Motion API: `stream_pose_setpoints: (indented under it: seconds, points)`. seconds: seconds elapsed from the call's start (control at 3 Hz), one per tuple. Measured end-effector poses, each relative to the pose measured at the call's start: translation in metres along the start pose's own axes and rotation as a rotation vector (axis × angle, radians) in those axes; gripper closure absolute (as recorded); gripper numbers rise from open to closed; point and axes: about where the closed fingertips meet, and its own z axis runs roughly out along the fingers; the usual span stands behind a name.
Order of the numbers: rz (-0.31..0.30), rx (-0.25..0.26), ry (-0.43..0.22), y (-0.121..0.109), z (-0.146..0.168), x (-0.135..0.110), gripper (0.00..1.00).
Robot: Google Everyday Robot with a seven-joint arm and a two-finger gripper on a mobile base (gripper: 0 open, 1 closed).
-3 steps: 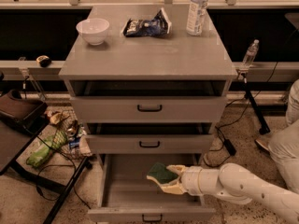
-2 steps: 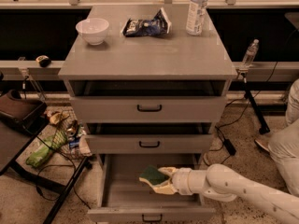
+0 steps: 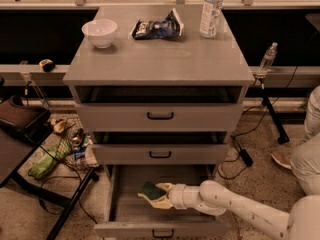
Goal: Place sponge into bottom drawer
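Observation:
The sponge (image 3: 149, 190), dark green face up on pale yellow foam, is held inside the open bottom drawer (image 3: 120, 215), left of its middle and low over its floor. My gripper (image 3: 159, 197) reaches in from the right on a white arm and is shut on the sponge. The bottom drawer is pulled far out, and its black handle shows at the front edge.
Two shallower drawers (image 3: 160, 116) above are slightly open. On the cabinet top stand a white bowl (image 3: 99, 32), a dark snack bag (image 3: 156, 28) and a water bottle (image 3: 210, 11). Clutter and cables lie on the floor at left (image 3: 55, 151). A person's leg is at right (image 3: 306, 156).
My gripper has carried the sponge leftward and a little deeper and lower into the bottom drawer.

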Motion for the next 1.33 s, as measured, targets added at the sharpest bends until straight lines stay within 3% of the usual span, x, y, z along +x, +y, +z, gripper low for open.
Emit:
stream_pose_setpoints:
  seconds: [0.67,1.33]
  points:
    - [-0.044,-0.059,0.059,-0.013,0.077,0.03,1.0]
    - [-0.058,-0.152,0.09,-0.006,0.145,0.048,1.0]
